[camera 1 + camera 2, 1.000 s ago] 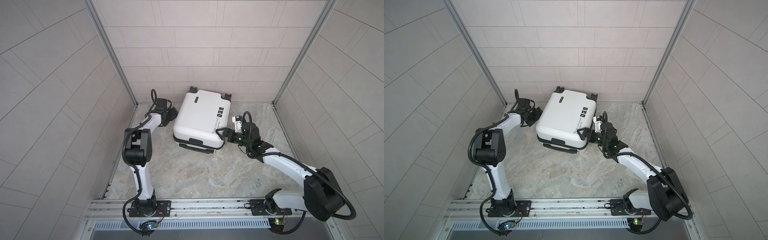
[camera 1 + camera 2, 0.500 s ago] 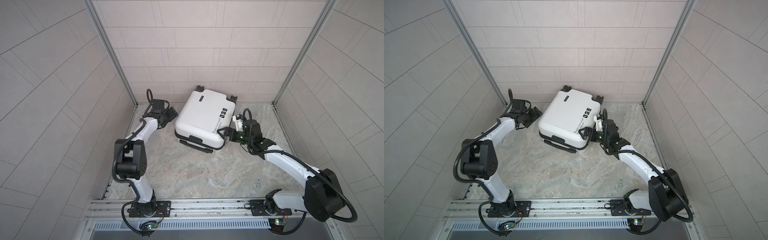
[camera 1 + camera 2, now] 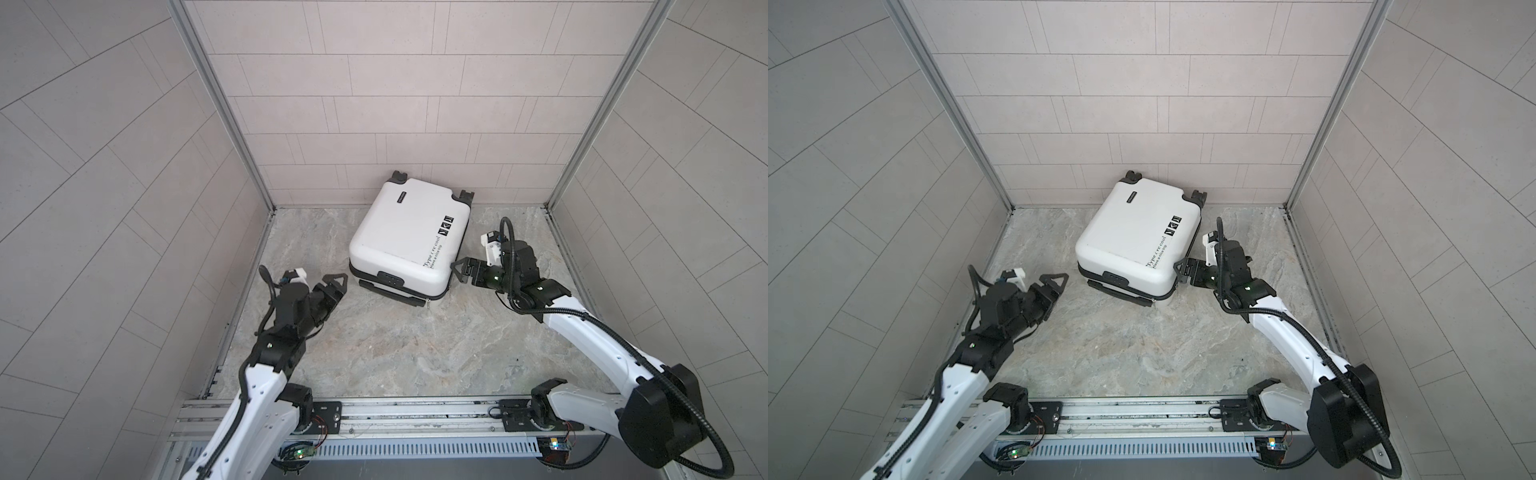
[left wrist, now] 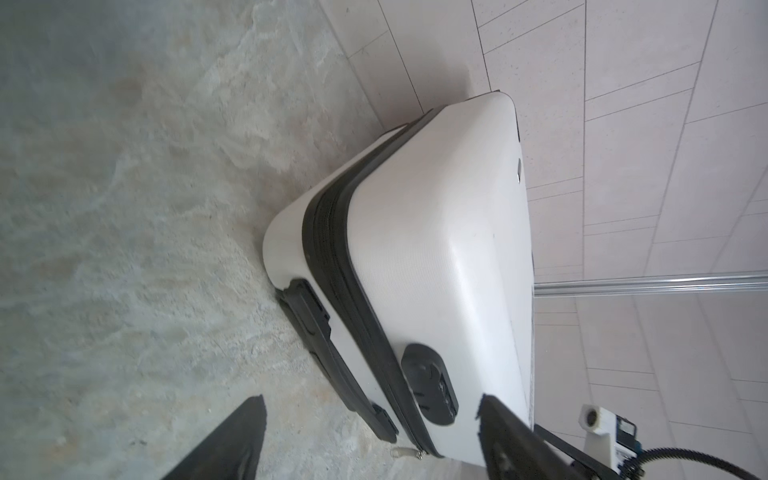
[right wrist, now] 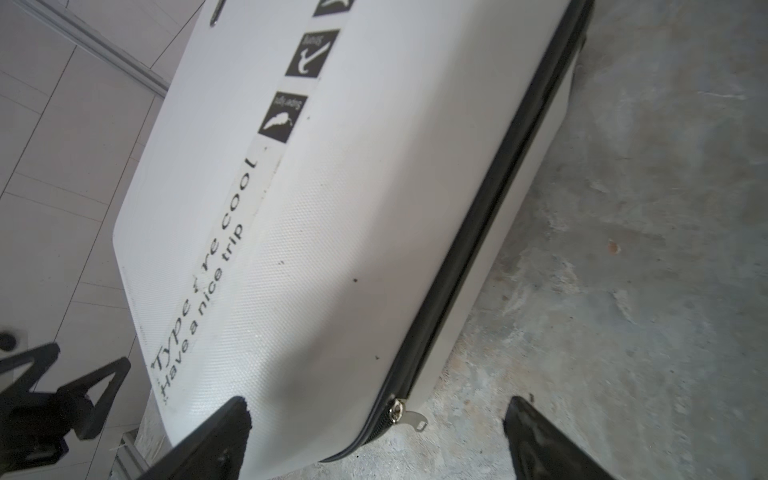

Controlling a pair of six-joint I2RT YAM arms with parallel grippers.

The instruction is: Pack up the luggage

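Note:
The luggage (image 3: 409,245) (image 3: 1138,237), a white hard-shell suitcase, lies flat and closed near the back wall, its wheels (image 3: 466,196) toward the wall. My left gripper (image 3: 332,286) (image 3: 1054,282) is open on the floor, a short gap left of the front left corner. In the left wrist view the luggage (image 4: 436,249) lies beyond my left gripper (image 4: 370,401). My right gripper (image 3: 459,270) (image 3: 1181,270) is open at the front right corner. In the right wrist view my right gripper (image 5: 377,401) straddles the metal zipper pull (image 5: 409,417) without touching it.
Tiled walls enclose the marble floor (image 3: 395,353) on three sides, and the luggage's wheels almost touch the back wall (image 3: 374,124). A metal rail (image 3: 395,419) carrying both arm bases runs along the front edge. The black handle (image 3: 390,293) faces the front.
My left gripper has drawn back from the luggage's far left side to the floor near its front left corner. The luggage has turned slightly. My right gripper stays at the front right corner.

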